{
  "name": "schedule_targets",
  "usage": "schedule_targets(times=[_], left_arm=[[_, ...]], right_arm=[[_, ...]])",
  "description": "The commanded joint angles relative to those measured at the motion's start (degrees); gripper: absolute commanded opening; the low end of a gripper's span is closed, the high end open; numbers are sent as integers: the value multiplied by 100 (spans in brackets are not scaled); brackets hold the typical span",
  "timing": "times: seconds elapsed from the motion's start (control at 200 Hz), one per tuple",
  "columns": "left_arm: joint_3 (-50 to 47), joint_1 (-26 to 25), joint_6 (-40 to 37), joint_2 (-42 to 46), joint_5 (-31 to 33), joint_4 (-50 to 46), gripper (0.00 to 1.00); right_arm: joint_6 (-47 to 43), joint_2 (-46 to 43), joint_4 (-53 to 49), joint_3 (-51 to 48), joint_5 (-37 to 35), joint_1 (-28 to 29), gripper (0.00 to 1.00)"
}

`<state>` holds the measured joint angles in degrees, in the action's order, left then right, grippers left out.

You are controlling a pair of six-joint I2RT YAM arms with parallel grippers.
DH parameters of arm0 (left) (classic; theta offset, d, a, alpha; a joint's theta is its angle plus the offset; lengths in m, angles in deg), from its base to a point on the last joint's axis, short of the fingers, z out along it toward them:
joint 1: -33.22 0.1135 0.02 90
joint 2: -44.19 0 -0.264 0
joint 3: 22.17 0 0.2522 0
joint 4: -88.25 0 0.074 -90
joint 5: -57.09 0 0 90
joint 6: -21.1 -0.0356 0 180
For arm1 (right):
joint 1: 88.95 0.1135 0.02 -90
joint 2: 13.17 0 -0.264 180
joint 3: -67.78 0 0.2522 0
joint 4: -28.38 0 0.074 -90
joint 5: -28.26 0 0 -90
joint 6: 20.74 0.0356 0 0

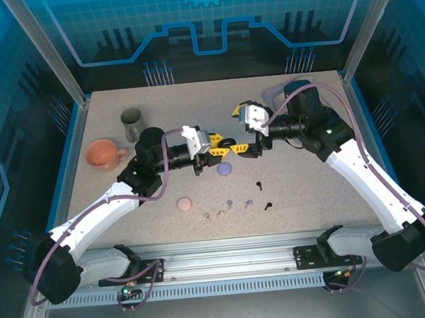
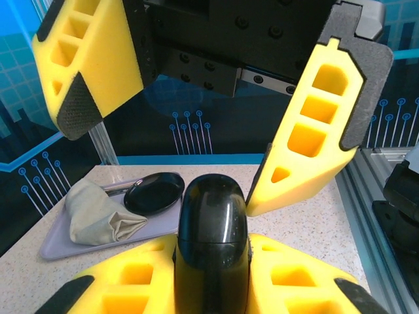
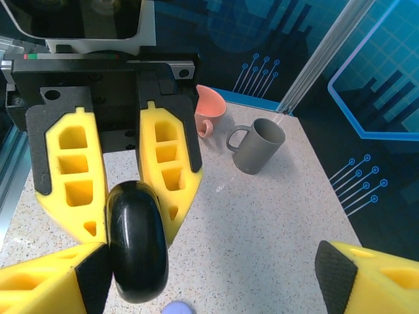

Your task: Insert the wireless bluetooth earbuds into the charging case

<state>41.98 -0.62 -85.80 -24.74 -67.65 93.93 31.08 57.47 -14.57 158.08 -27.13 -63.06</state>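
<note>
Closest to the left wrist camera, the left gripper (image 2: 213, 261) is clamped narrowly on a black charging case (image 2: 213, 235). The case stands upright between the two yellow fingers, and a seam runs across its glossy shell. The right gripper (image 1: 245, 150) faces it with its jaws spread wide, one finger on each side of the case. One right fingertip (image 2: 265, 196) lies just beside the shell; contact cannot be confirmed.

In the top view, both grippers meet above the middle of the tabletop (image 1: 312, 187).

- Lavender case (image 1: 224, 169): on the tabletop, just in front of the grippers.
- Pink case (image 1: 184, 204): nearer the front edge, to the left.
- Black earbuds (image 1: 259, 184): loose on the tabletop, right of the lavender case.
- Lavender earbuds (image 1: 230, 203): loose, in front of the lavender case.
- Pinkish-beige earbuds (image 1: 207, 217): loose, just right of the pink case.

All six buds lie well apart from the held case.

Containers:
- Lavender tray (image 2: 52, 252): holds a folded beige cloth (image 2: 98, 212) and a shallow black dish (image 2: 155, 193) side by side.
- Grey mug (image 3: 258, 144): upright; its contents cannot be determined.
- Salmon cup (image 3: 211, 108): stands behind the mug in the right wrist view.
</note>
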Motion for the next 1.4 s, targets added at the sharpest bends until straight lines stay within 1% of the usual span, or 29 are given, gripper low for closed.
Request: schedule_targets(times=[0.0, 0.7, 0.845, 1.06, 1.156, 1.231, 1.331, 1.396], left_arm=[[94, -61, -190, 103, -217, -92, 0], [86, -79, -213, 90, -159, -92, 0], [63, -83, -201, 98, -121, -86, 0], [16, -83, -182, 134, -49, -37, 0], [-60, -84, -144, 179, 104, 82, 0], [-182, -80, -118, 254, 327, 241, 0], [-377, -88, -58, 404, 627, 474, 0], [-467, -92, 18, 517, 713, 583, 0]], right_arm=[[-8, 50, 71, 264, -259, 73, 82], [-5, 151, -113, 497, -387, -64, 83], [168, 61, -144, 509, -264, -188, 83], [720, -278, -22, 355, -190, -512, 84], [1232, -493, 105, 229, -536, -648, 86], [1814, -669, 118, 102, -1155, -690, 89], [2877, -812, -117, -32, -2090, -754, 99], [3669, -853, -419, -99, -2506, -865, 100]])
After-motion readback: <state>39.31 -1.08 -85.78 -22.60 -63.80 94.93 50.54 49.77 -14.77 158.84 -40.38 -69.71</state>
